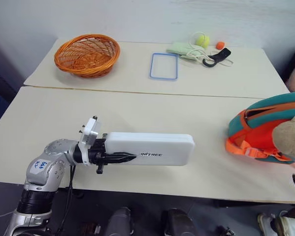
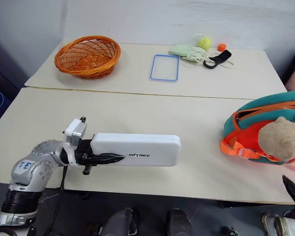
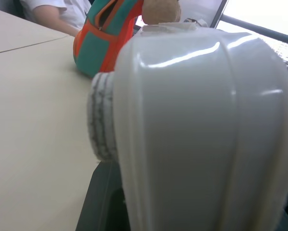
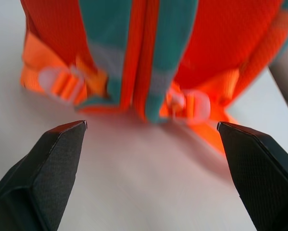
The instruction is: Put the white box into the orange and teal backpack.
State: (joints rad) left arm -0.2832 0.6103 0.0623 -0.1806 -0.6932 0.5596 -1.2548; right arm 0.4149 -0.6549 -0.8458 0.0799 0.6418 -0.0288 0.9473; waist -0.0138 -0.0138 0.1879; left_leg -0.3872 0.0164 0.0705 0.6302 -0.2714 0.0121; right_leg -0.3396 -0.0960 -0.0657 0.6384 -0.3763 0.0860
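Observation:
The white box (image 1: pixel 152 148) is a long flat case with dark lettering. It is held level over the front of the near table (image 1: pixel 49 128). My left gripper (image 1: pixel 127 157) is shut on its left end, with one black finger lying across its front face. In the left wrist view the box (image 3: pixel 196 130) looms close. The orange and teal backpack (image 2: pixel 250 130) lies at the table's right edge, with a tan plush toy (image 2: pixel 282 138) on it. My right gripper (image 4: pixel 152 126) is open just in front of the backpack's (image 4: pixel 144 53) straps and buckles, with nothing between its fingers.
On the far table stand an orange wicker basket (image 1: pixel 87 54), a thin blue-rimmed frame (image 1: pixel 164 66), and a clutter of green items, a ball and a cord (image 1: pixel 204 49). A person in a white shirt (image 3: pixel 57 12) sits beyond the backpack.

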